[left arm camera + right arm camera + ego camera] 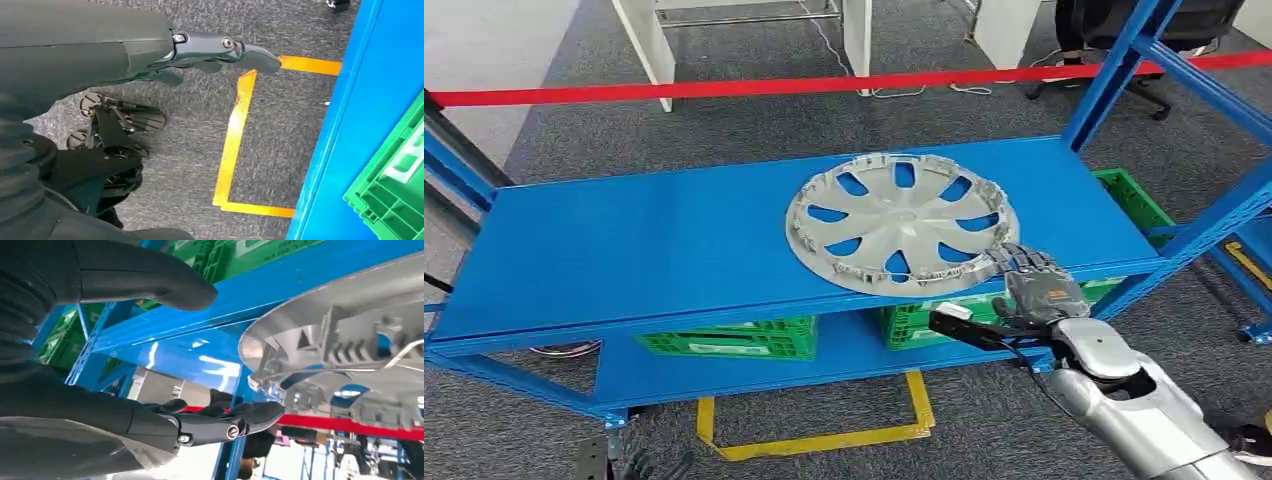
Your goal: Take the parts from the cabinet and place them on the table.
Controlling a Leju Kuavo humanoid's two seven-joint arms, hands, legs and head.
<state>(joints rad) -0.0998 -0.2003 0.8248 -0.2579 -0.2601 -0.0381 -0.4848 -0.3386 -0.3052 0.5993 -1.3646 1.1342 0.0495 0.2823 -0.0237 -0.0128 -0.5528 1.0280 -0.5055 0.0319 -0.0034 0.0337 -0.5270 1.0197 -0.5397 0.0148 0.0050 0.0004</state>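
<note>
Grey carpet, yellow floor tape (824,440) nearest. Blue rack shelf (644,240), green crates (724,340) beneath; red barrier tape (724,88) beyond. Silver hubcap (902,222) lies on shelf, overhanging front edge. Right hand (1029,280) at its rim, fingers spread wide, holding nothing. Left hand (220,52) over carpet, fingers extended.

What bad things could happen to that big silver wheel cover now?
1. The hubcap already sticks out over the front edge of the shelf. A bump from the right hand, which is right at its rim, might tip it onto the floor.
2. The hand's fingers look open beside the rim, not around it. A lift from that one edge could let it slip.
3. The rim's thin clips could snag the fingers.
</note>
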